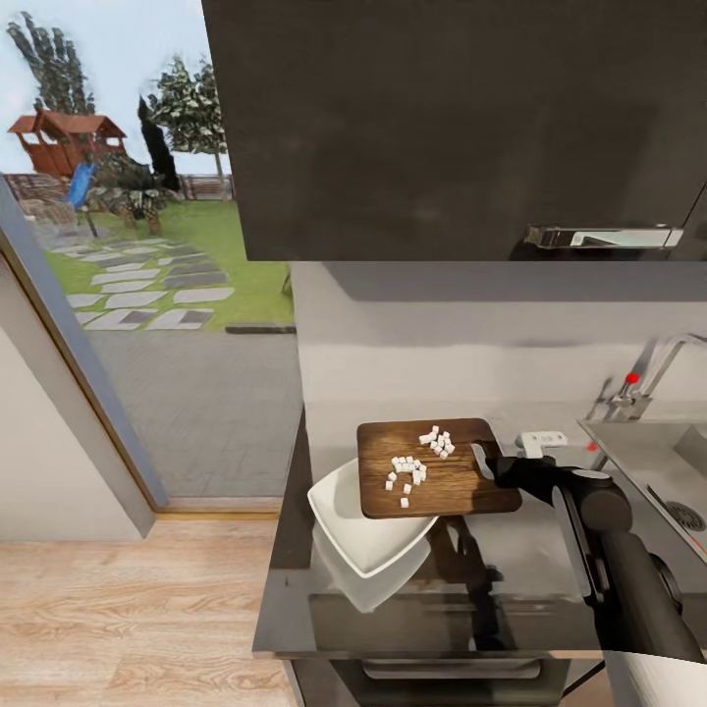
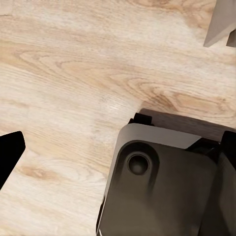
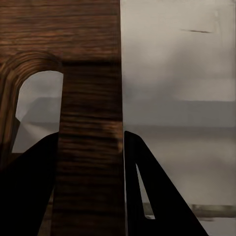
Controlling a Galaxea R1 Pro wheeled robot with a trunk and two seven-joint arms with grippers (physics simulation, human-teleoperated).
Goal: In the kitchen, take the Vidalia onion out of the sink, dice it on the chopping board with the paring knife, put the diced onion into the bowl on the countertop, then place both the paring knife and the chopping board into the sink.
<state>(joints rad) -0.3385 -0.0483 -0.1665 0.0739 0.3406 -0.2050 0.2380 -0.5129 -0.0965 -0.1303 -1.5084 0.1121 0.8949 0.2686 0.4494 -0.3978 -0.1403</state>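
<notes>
on the countertop (image 1: 530, 560) your right gripper (image 1: 488, 465) has the chopping board (image 1: 432, 469) clamped at its handle end, lifted over the bowl (image 1: 365, 525) — diced onion (image 1: 417, 463) sits on the board, none tipped in yet. knife and board aren't sinked. left gripper's jaws: can't tell.

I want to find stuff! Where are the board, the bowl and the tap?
chopping board (image 1: 462, 481): head view, bare wood.
bowl (image 1: 339, 501): head view, white inner wall.
tap (image 1: 660, 363): head view, chrome spout.

No readable text or labels appear anywhere.
</notes>
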